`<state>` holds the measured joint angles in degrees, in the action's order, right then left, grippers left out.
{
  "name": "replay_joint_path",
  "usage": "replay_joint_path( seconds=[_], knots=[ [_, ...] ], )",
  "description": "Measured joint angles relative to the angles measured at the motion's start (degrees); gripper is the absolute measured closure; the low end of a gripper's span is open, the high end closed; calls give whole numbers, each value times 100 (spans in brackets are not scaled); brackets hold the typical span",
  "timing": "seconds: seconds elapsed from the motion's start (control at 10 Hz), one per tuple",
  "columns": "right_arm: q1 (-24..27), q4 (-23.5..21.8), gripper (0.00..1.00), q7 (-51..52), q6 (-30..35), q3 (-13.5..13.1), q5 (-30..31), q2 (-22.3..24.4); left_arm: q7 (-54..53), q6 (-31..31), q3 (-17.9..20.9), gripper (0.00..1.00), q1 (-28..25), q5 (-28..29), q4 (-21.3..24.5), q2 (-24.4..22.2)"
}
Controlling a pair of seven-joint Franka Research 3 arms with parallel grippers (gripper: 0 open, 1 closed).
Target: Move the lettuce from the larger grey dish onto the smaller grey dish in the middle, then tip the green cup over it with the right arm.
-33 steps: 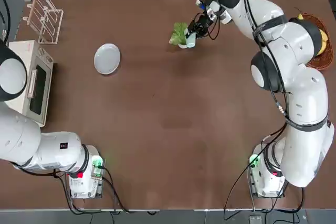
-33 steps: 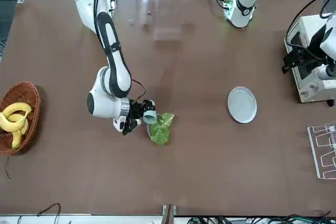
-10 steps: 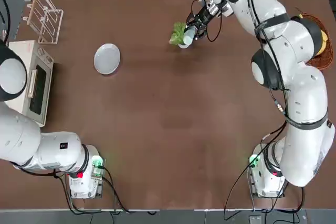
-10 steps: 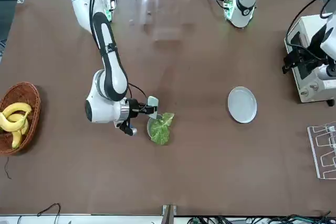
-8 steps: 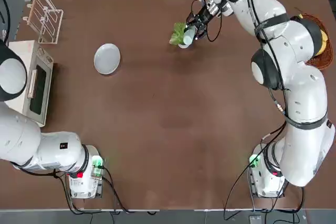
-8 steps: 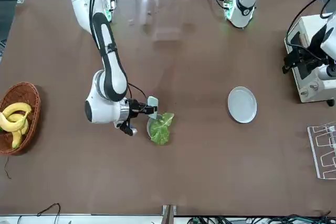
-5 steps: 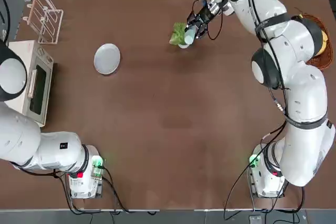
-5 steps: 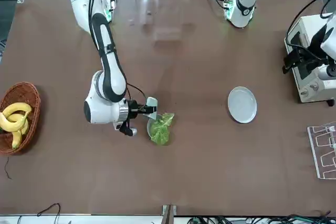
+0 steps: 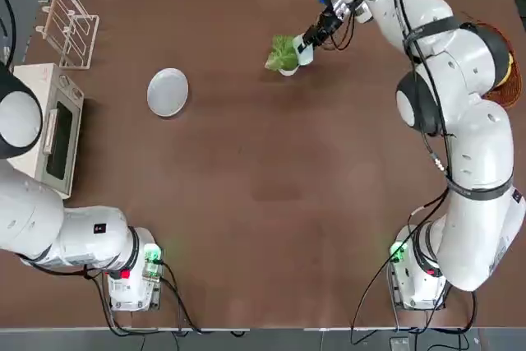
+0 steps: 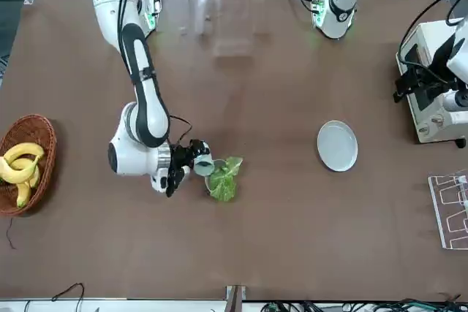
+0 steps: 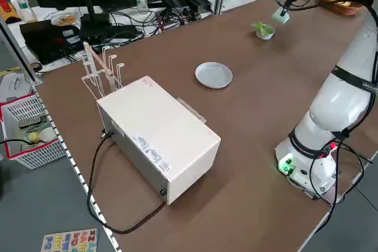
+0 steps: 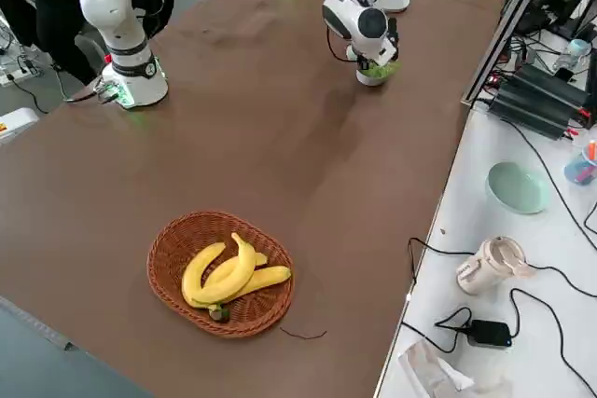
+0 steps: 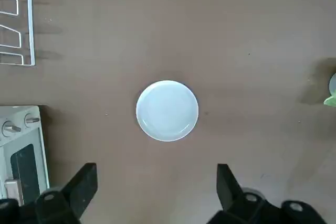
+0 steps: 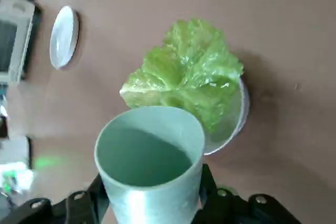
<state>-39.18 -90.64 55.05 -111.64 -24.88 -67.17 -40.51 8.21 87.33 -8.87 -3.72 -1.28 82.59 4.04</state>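
One green cup clamped in right gripper, tilted just beside lettuce.

Brown table; larger grey dish; smaller grey dish; banana basket; white oven; rack

Two white rounded arms with grey joints, black cables, green-lit bases, dark pincers.

We see a bright-green lettuce in a light-grey bowl — beside it a mint-green cup. The desk is plain brown, the plate light grey.
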Motion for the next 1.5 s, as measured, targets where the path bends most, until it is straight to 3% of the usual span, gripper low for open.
replay_joint_path(
  seconds=[0.3, 0.7, 1.0, 1.2, 1.5],
  knots=[
    [472, -260, 31, 2508, -18, -52, -3, 69, 0, 0, 2, 0, -1, 0, -1, 0],
    [1664, -691, 31, 5165, 127, -88, 334, 476, 0, 0, 5, 0, -1, 0, -2, 0],
    [2519, -681, 31, 5892, 161, -45, 1128, 597, 0, 0, 6, 0, -1, 0, -2, 0],
    [2753, -654, 31, 5999, 162, 48, 1257, 624, 0, 0, 5, 0, -1, 0, -2, 0],
    [3163, -694, 31, 6469, 206, 502, 1295, 619, 0, 0, 6, 0, -1, 0, -2, 0]
  ],
)
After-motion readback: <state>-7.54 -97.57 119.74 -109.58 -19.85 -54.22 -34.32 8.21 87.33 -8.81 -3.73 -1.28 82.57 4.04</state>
